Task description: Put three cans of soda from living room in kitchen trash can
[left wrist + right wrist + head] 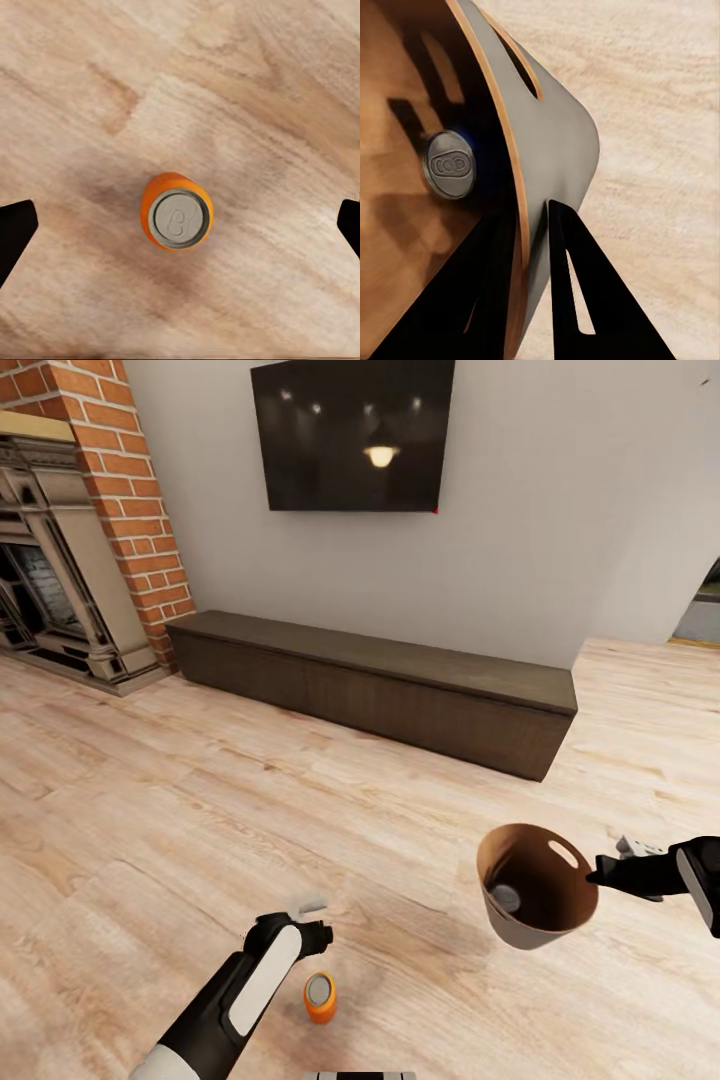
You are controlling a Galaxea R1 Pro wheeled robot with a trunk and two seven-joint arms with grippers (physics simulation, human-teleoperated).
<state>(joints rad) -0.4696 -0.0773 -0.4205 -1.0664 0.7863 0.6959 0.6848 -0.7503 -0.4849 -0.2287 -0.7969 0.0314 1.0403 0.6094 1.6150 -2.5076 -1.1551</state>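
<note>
Since the upright soda can (177, 211) on the floor looks light, stiff and slick, the spread-open left end effector (180, 225) should grip mid-body, while the right end effector (536, 247) pinches the trash can (535, 895) rim.

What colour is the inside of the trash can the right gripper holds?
Brown inside the tash can, pale grey outside; the right wrist view shows it best.

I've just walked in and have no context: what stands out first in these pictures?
The right claw holds a pail-like trash can by its rim above the wood floor, one soda can already inside. Another orange can stands upright on the floor by the open left claw.
</note>
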